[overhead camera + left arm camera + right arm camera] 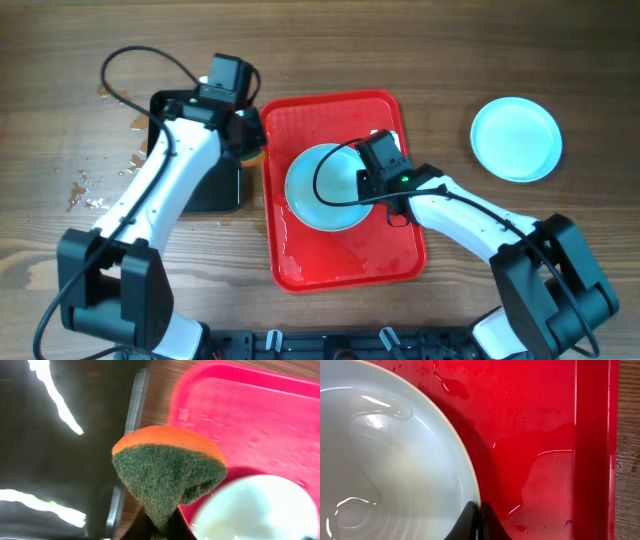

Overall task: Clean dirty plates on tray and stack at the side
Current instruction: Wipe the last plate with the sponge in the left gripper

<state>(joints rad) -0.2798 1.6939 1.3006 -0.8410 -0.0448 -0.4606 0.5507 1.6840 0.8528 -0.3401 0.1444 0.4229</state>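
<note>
blue plate (pixel 395 460) rim pinched in right fingers (pixel 465 522); sponge (pixel 167 470) in left fingers (pixel 134 529)

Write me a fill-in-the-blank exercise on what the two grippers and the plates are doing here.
1. The left gripper is shut on a green-and-orange ____.
2. The right gripper pinches the rim of the wet plate lying on the ____ tray.
3. The other plate sits on the wooden table on the ____ arm's side.
Missing words: sponge; red; right.
</note>
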